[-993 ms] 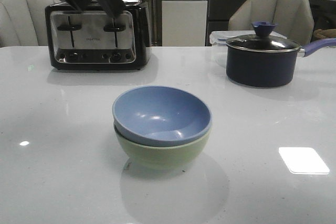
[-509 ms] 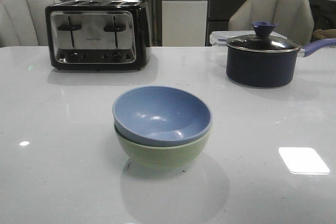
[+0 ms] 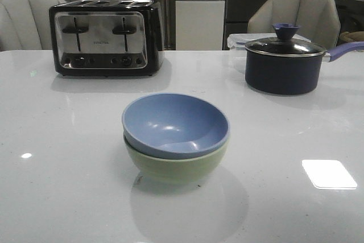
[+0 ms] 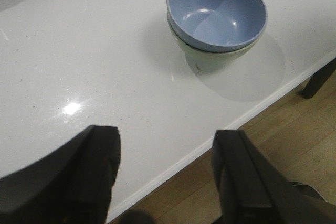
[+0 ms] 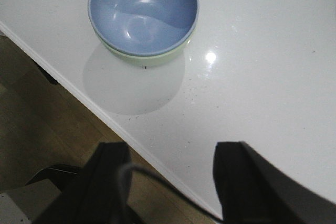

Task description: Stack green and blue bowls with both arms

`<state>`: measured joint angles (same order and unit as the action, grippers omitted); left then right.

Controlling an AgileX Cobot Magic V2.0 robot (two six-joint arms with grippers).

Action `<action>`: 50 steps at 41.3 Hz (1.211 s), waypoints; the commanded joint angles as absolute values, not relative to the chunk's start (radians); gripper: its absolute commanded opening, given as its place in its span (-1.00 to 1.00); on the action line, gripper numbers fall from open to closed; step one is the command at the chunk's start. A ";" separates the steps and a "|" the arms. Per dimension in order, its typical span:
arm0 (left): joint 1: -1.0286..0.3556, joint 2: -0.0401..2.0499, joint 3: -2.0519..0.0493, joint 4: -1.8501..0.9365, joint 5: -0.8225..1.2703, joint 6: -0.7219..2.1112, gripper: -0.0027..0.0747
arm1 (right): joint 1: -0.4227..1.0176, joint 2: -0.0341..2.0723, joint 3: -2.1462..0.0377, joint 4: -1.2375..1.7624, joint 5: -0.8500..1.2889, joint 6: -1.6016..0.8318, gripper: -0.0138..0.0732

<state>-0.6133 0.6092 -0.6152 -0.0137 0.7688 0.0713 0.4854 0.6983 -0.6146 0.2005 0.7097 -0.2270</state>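
Gone from above the toaster [image 3: 106,37] is my dark arm; the front camera now sees neither one. Both bowls sit nested near the worktop's front edge, about midway along it: blue bowl [image 3: 175,124] inside green bowl [image 3: 173,166], slightly tilted. My left gripper [image 4: 165,174] and right gripper [image 5: 170,182] hang spread wide over that front edge, holding nothing.
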 commanded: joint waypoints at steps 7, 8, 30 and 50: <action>-0.612 0.607 -0.637 -0.015 0.672 0.045 -0.25 | 0.485 0.693 -0.641 0.182 0.656 -0.237 0.23; -0.612 0.607 -0.637 -0.015 0.672 0.045 -0.29 | 0.485 0.693 -0.641 0.182 0.657 -0.237 0.18; -0.612 0.607 -0.637 -0.020 0.667 0.045 -0.69 | 0.485 0.693 -0.641 0.182 0.666 -0.237 -0.62; -0.518 0.489 -0.593 0.046 0.634 0.045 -0.69 | 0.485 0.693 -0.641 0.182 0.665 -0.237 -0.62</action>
<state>-0.5649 0.5321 -0.5852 0.0000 0.7254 0.0544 0.4854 0.6983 -0.6146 0.1826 0.7245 -0.2270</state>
